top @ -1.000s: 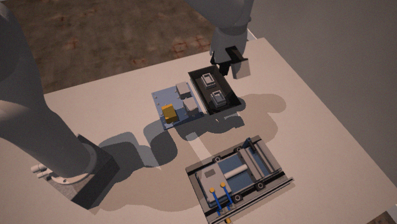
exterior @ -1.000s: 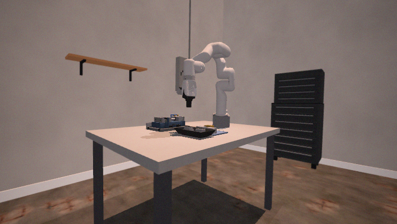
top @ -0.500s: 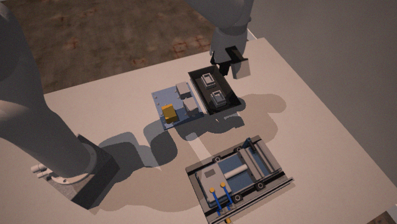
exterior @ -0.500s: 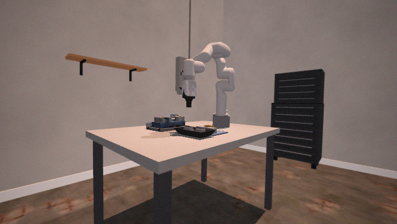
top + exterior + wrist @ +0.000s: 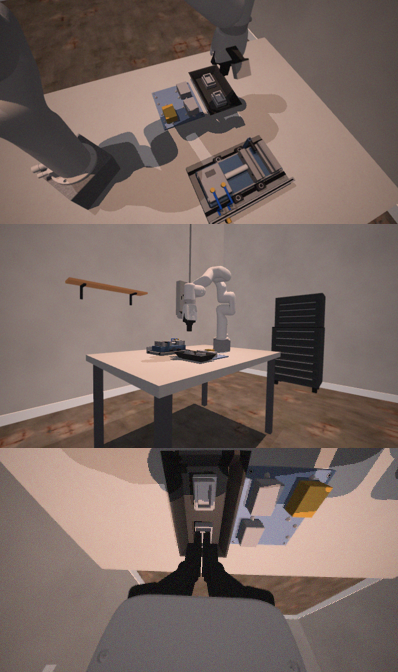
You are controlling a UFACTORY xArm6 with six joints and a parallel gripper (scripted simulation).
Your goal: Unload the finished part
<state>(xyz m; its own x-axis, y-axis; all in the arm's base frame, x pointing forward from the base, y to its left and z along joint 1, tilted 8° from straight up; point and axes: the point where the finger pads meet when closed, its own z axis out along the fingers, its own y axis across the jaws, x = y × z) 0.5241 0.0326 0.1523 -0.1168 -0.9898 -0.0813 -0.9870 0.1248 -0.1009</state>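
My gripper [image 5: 224, 70] [image 5: 189, 329] [image 5: 202, 541] is shut with nothing between its fingers. It hangs high above the far end of the black outfeed tray [image 5: 231, 89] [image 5: 194, 356] [image 5: 175, 508]. Two grey parts with recessed tops, one at the far end [image 5: 208, 79] [image 5: 202, 529] and one at the near end [image 5: 218, 98] [image 5: 204, 492], lie flat on the tray's floor. The part at the far end is partly hidden behind my fingertips in the wrist view. The vise [image 5: 238, 174] [image 5: 166, 346] stands at the table's front, its jaws apart. A grey block [image 5: 211, 177] with a dark rectangle on top sits at its near end.
A blue plate [image 5: 164, 96] [image 5: 287, 528] left of the tray carries two grey blocks and a yellow block [image 5: 169, 113] [image 5: 307, 497]. The arm's base [image 5: 91, 172] stands at the table's left. A black drawer cabinet [image 5: 299, 341] and a wall shelf [image 5: 105, 286] are off the table.
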